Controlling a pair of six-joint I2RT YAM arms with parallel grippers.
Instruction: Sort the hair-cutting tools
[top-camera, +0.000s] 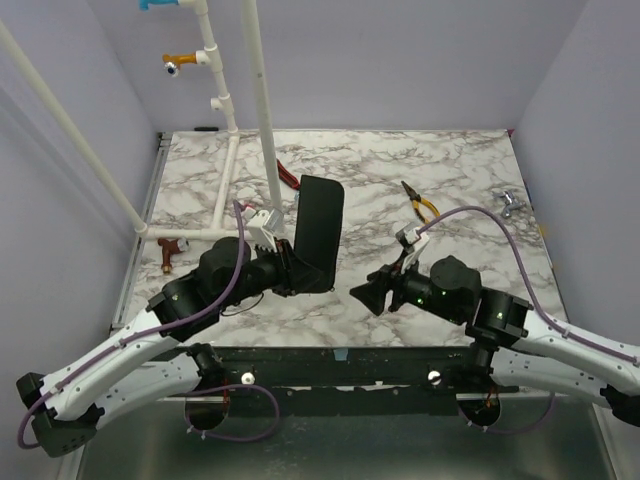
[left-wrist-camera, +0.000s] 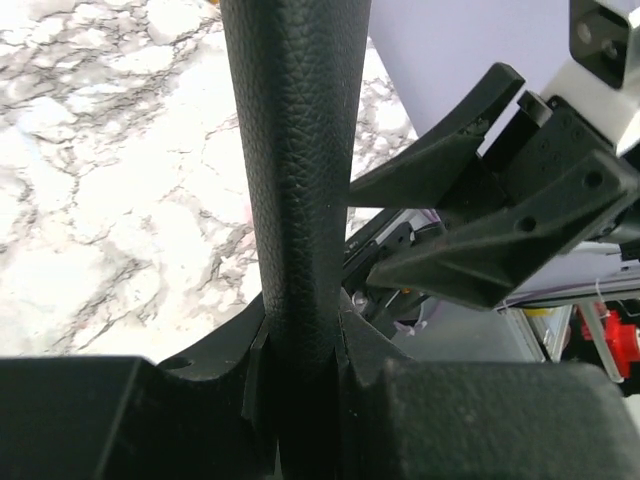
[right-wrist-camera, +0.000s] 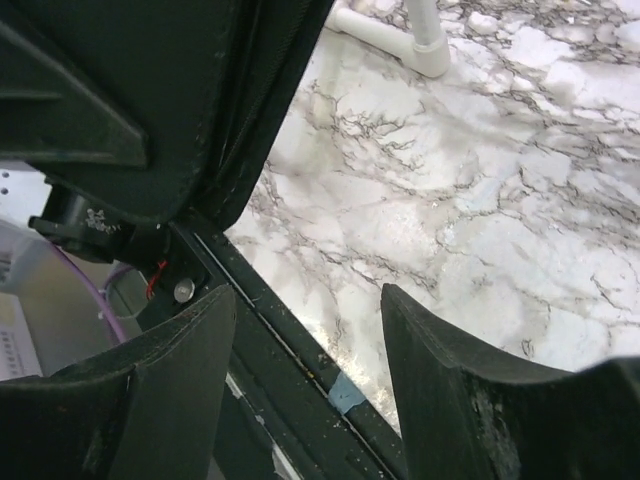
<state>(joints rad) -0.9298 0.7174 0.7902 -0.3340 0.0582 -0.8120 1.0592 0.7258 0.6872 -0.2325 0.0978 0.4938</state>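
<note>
Near the right edge of the worktop (top-camera: 450, 160) lies a small silver tap. The scissors and the comb appear in no view; they may be inside the pouch or hidden behind it. The pouch (top-camera: 320, 230), black and grained, stands upright near mid-worktop with its lower edge clenched in the left end effector (top-camera: 288, 268). The left wrist view shows it edge-on, pinched between both fingers. The right end effector (top-camera: 372, 292) hangs just beside it, jaws spread with nothing between them, pointed toward the pouch's face. The step in hand seems to be readying the pouch for the tools. To do it well, the left arm should hold the pouch steady and grip it low, leaving the upper edge free. The right should meet that edge squarely rather than push the flat face, which would likely bend or tip so thin a panel. The pliers (top-camera: 420, 205) are no part of the job, nor is the red-handled tool (top-camera: 288, 172) behind the pouch.
</note>
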